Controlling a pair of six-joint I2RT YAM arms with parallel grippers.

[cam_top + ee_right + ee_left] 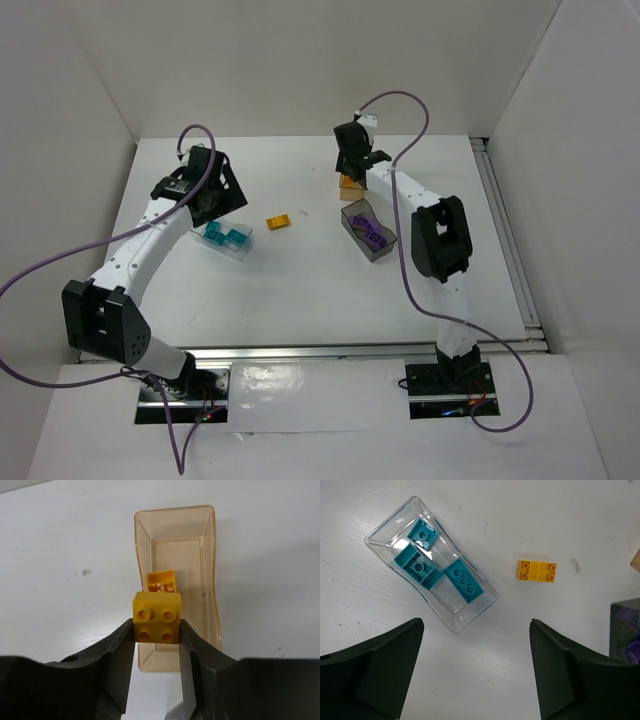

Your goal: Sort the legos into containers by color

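Observation:
My right gripper [156, 630] is shut on a yellow square brick [156, 617] and holds it above the near end of the orange-tan bin [200, 545], which has one yellow brick [162, 582] inside. In the top view the right gripper [352, 160] hangs over that bin [349, 185]. My left gripper [476, 630] is open and empty, just near of the clear bin [470, 617], which holds three teal bricks [463, 580]. A yellow brick [537, 571] lies loose on the table, also seen from above [279, 221]. The dark grey bin [381, 249] holds purple bricks [367, 229].
White walls enclose the table on three sides. A metal rail [510, 240] runs along the right edge. The grey bin's corner [626, 625] shows at the right of the left wrist view. Purple cables loop off both arms.

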